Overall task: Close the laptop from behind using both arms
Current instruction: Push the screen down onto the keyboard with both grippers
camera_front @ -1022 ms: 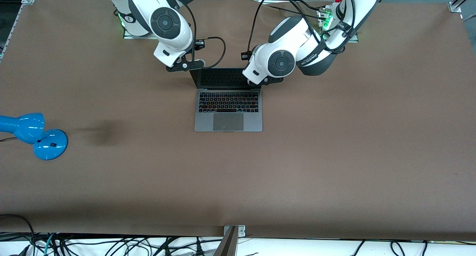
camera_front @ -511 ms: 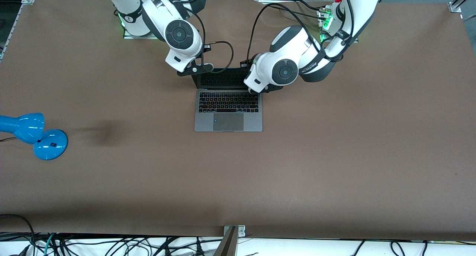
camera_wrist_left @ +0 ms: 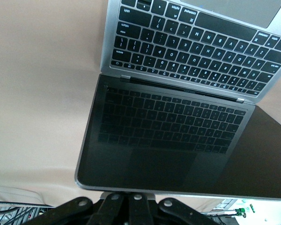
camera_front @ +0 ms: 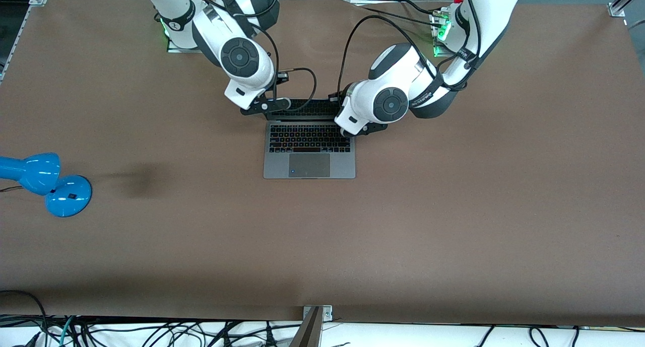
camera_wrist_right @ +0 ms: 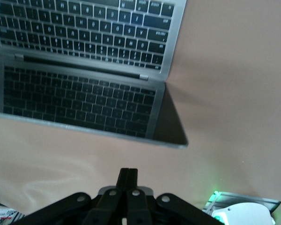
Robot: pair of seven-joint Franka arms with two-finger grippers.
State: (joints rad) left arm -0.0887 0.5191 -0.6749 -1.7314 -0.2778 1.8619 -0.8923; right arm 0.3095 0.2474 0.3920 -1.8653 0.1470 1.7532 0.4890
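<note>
The space-grey laptop (camera_front: pixel 309 158) lies open in the middle of the table, its dark screen (camera_front: pixel 302 109) standing up behind the keyboard. My left gripper (camera_front: pixel 359 130) is at the lid's top corner toward the left arm's end. In the left wrist view its shut fingers (camera_wrist_left: pixel 129 196) meet the lid's top edge (camera_wrist_left: pixel 178 192), which hides their tips. My right gripper (camera_front: pixel 265 107) is at the lid's other top corner. In the right wrist view it is shut (camera_wrist_right: pixel 128 172) and stands a little off the lid's edge (camera_wrist_right: pixel 84 129).
A blue lamp (camera_front: pixel 50 183) lies near the table edge at the right arm's end. Cables (camera_front: pixel 151 332) and a metal bracket (camera_front: pixel 315 324) run along the table edge nearest the front camera. The arm bases (camera_front: pixel 176 35) stand at the farthest edge.
Both arms have moved toward the front camera, and the lid has tilted a little toward the keyboard; less of the screen shows in the front view.
</note>
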